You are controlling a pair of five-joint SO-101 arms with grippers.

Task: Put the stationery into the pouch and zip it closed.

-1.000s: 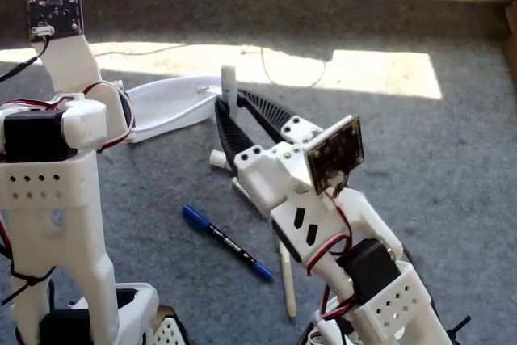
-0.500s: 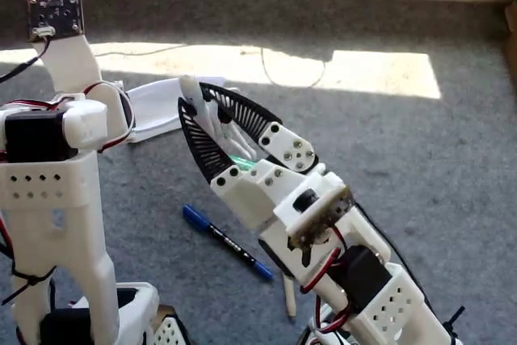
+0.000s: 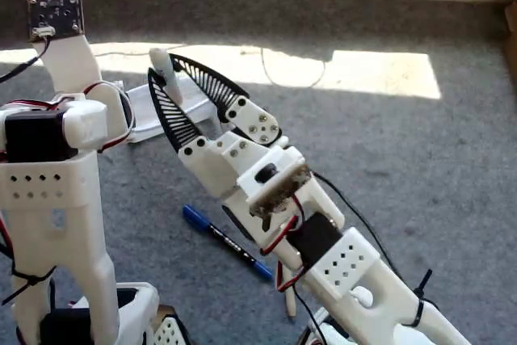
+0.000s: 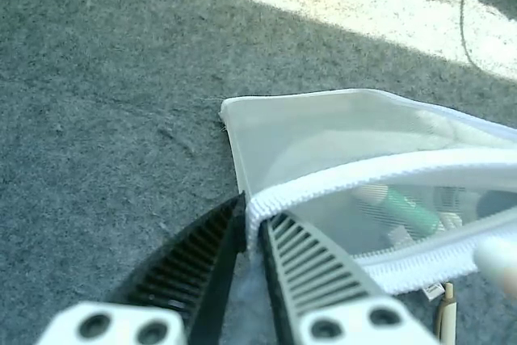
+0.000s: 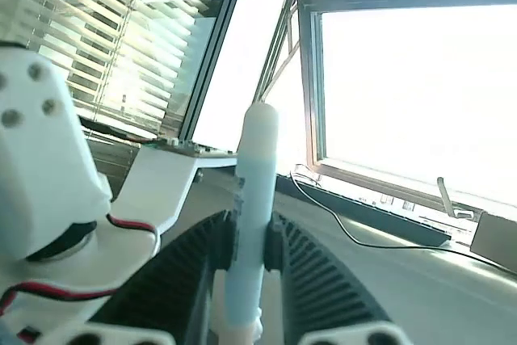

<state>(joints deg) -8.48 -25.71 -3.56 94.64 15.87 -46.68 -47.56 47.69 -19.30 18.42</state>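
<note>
- Grey carpet [image 3: 428, 159] with a bright patch of sun across its far side carries the work, and a thin cable [image 3: 284, 75] trails through the light.
- Part done: the mesh pouch [image 4: 323, 131] lies on the carpet with its zip open. At least one greenish item [image 4: 408, 209] and some pale pieces already show through its wall.
- The left gripper [image 4: 252, 217] is pinched shut on the pouch's zip edge at one end, holding the mouth open.
- The right gripper [image 3: 165, 70] is clamped on a white stick [image 3: 161, 63], raised above the carpet and just beside the pouch, not yet inside it.
- Left to do, as I judge it: drop this stick in, then collect the blue pen [image 3: 227, 242] lying on the carpet between the two arms and the second white stick [image 3: 287, 300] near the right arm's base, then pull the zip shut.
- Against the earlier frames, the right arm has swung from the middle of the carpet up and across toward the pouch, rolling its wrist as it went and carrying the stick along. The blue pen and the left arm have stayed where they were.
</note>
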